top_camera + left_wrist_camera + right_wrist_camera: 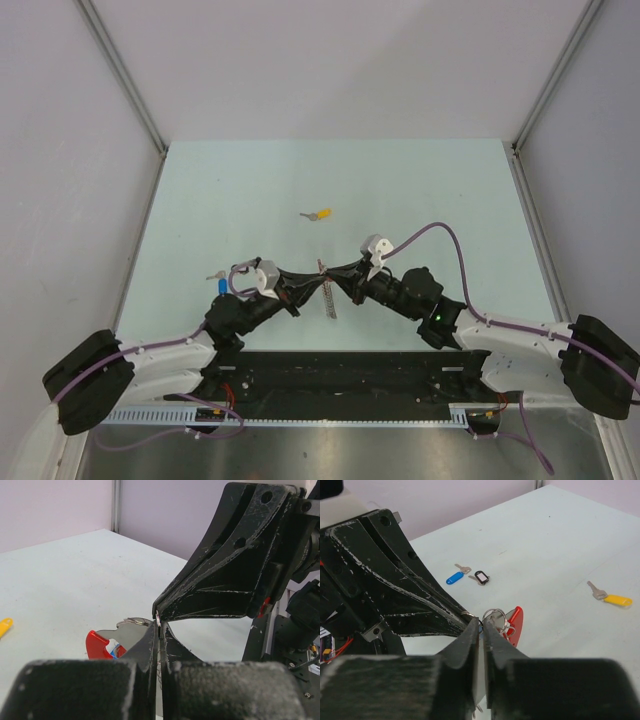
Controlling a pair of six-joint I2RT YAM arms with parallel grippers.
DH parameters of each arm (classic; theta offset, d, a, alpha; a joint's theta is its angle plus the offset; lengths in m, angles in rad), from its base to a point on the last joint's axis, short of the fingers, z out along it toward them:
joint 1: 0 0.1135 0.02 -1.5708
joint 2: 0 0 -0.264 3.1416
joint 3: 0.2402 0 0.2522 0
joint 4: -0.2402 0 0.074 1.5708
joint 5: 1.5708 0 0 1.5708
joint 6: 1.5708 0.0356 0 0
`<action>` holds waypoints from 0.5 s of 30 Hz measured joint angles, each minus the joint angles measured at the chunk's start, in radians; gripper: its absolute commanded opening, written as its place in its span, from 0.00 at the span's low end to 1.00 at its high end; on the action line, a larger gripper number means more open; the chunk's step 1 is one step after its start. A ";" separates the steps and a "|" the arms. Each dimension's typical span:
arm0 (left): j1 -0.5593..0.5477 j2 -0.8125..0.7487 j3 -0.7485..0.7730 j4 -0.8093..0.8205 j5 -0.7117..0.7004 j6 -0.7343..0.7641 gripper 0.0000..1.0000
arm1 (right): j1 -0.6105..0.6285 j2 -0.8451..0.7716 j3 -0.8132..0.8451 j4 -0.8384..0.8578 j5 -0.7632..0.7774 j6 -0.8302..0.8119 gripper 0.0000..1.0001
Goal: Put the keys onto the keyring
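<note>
Both grippers meet tip to tip above the table's near middle. My left gripper [313, 284] [160, 626] is shut on a thin silver ring of the keyring [158, 619]. The keyring's red tag [96, 643] hangs just behind the ring, and its chain [329, 301] dangles below. My right gripper [337, 279] [481, 626] has its jaws almost together, pinching the keyring at a larger silver ring [495, 617] beside the red tag [515, 624]. A hint of blue shows between its tips. A yellow-capped key [320, 214] [614, 599] and a blue-capped key [454, 577] lie loose on the table.
A small black loop-shaped tag [481, 577] lies next to the blue-capped key. Another small key [215, 276] lies by the left arm's wrist. Grey walls bound the pale table [250, 190] at the back and sides.
</note>
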 measured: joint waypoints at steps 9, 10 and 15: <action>0.000 -0.012 -0.004 0.000 -0.006 -0.002 0.01 | 0.002 -0.006 0.000 -0.006 0.005 0.007 0.00; 0.000 -0.013 -0.004 0.000 -0.005 -0.002 0.00 | 0.002 -0.008 0.000 -0.009 0.003 0.005 0.00; -0.003 -0.014 -0.004 0.005 0.001 -0.002 0.00 | -0.008 -0.048 0.000 -0.056 -0.018 0.000 0.20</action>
